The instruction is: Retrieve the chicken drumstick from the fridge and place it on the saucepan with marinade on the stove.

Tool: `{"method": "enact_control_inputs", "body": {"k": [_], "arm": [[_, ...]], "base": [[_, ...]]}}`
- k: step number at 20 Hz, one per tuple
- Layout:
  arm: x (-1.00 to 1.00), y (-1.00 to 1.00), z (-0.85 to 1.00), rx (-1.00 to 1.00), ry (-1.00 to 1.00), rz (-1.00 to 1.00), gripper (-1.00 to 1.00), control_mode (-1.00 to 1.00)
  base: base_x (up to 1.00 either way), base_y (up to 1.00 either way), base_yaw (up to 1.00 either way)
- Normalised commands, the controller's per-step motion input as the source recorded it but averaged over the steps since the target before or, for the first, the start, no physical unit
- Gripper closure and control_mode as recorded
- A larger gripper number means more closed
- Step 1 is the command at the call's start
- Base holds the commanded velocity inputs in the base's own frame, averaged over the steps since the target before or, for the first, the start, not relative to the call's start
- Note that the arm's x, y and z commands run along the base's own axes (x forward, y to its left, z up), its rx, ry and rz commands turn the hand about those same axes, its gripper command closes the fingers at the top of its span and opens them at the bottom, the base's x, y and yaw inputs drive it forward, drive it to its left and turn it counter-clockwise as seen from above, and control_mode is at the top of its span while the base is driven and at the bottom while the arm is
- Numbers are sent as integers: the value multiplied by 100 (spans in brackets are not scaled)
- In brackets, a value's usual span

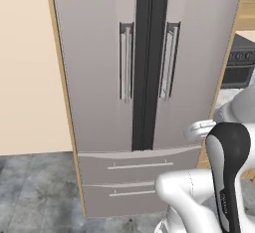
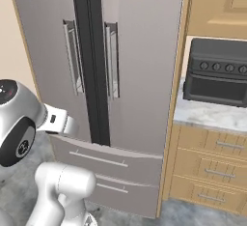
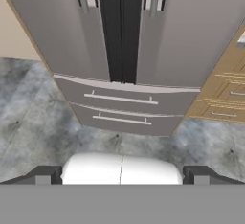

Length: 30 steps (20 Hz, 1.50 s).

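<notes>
The tall grey fridge (image 1: pixel 94 77) (image 2: pixel 144 51) (image 3: pixel 57 31) stands straight ahead with both doors shut. Its two vertical bar handles (image 1: pixel 126 62) (image 1: pixel 169 60) flank the black centre strip, and both bottom drawers (image 3: pixel 122 98) are closed. The chicken drumstick is hidden behind the closed doors. The saucepan, the marinade and the stove are out of view. My gripper (image 3: pixel 122 176) is open, its fingertips (image 3: pixel 45 175) set wide apart with nothing between them. It hangs low, well back from the fridge, pointing at the drawers and floor.
Right of the fridge, wooden drawers (image 2: pixel 212 172) carry a marble counter (image 2: pixel 212 116) with a black knobbed oven (image 2: pixel 217 75) on it. A beige wall (image 1: pixel 25 67) runs left of the fridge. Grey stone floor (image 3: pixel 33 122) lies open in front.
</notes>
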Motion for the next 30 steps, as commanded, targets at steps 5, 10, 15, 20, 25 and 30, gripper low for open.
{"method": "enact_control_inputs", "body": {"k": [5,10,15,20,25,30], "arm": [[0,0,0,0,0,0,-100,100],[0,0,0,0,0,0,-100,100],[0,0,0,0,0,0,-100,100],[0,0,0,0,0,0,-100,100],[0,0,0,0,0,0,-100,100],[18,5,0,0,0,0,-100,-100]], "base": [[-21,-5,-9],[-8,29,-18],[-49,34,-7],[-35,67,0],[-13,86,0],[0,40,1]]}}
